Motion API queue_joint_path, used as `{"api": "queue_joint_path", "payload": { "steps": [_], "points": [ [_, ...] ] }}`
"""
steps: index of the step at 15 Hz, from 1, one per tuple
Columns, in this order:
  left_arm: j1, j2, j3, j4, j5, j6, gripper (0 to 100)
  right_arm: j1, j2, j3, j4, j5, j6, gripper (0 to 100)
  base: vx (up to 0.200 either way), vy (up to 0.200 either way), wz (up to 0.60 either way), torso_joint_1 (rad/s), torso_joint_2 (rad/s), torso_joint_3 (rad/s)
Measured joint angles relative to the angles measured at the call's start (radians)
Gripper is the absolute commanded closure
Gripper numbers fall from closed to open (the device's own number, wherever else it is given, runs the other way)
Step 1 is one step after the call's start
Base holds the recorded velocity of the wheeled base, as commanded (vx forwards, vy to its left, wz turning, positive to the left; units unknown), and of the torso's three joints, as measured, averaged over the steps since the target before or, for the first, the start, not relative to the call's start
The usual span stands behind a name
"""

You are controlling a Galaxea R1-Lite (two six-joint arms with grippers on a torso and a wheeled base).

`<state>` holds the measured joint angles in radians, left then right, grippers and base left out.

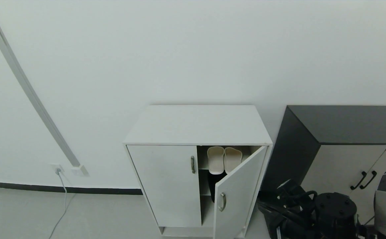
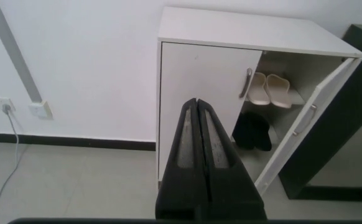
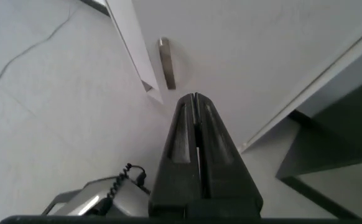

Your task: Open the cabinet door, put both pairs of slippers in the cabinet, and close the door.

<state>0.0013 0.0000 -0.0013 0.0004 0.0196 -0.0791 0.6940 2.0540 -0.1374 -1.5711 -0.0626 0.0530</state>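
Fingers of left gripper [image 2: 197,102] and right gripper [image 3: 195,97] pressed together, empty; white cabinet [image 1: 196,124], door [image 1: 236,196] ajar: one cream slipper pair [image 1: 224,160], seemingly one black pair [image 1: 214,183]

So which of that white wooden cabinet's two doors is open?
The right-hand white door: it is swung outward on its hinge, showing cream slippers inside. The left-hand white door lies flush and shut.

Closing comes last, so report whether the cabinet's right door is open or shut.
Open: the right door stands angled outward, white slippers visible inside behind it.
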Motion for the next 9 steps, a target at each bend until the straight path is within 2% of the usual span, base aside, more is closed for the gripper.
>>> {"api": "queue_joint_path", "payload": {
  "steps": [3, 9],
  "points": [
    [0.000, 0.000, 0.000, 0.000, 0.001, 0.000, 100, 0.000, 0.037, -0.030, 0.000, 0.018, 0.007, 100, 0.000, 0.000, 0.00, 0.000, 0.00, 0.000],
    [0.000, 0.000, 0.000, 0.000, 0.001, 0.000, 100, -0.025, 0.161, -0.204, 0.001, 0.018, 0.005, 100, 0.000, 0.000, 0.00, 0.000, 0.00, 0.000]
  ]
}}
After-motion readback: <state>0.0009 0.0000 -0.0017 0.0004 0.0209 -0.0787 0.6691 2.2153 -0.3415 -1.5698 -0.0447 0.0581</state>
